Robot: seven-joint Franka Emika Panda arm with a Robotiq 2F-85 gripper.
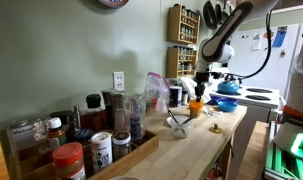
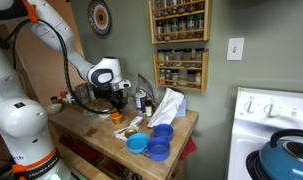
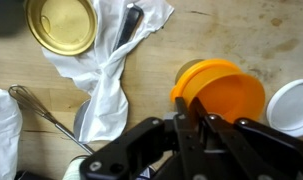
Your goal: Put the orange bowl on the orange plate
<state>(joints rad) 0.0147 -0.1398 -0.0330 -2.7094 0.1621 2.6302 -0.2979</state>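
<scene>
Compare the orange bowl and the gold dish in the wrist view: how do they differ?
Colour: the orange bowl is plain bright orange; the gold dish is shiny and brassy. Place: the bowl sits right, at the pincer, which seems to pinch its rim; the dish lies upper left, untouched, cut by the frame edge. Neighbours: the dish borders the white cloth; the bowl does not. Both are round and open side up.
</scene>
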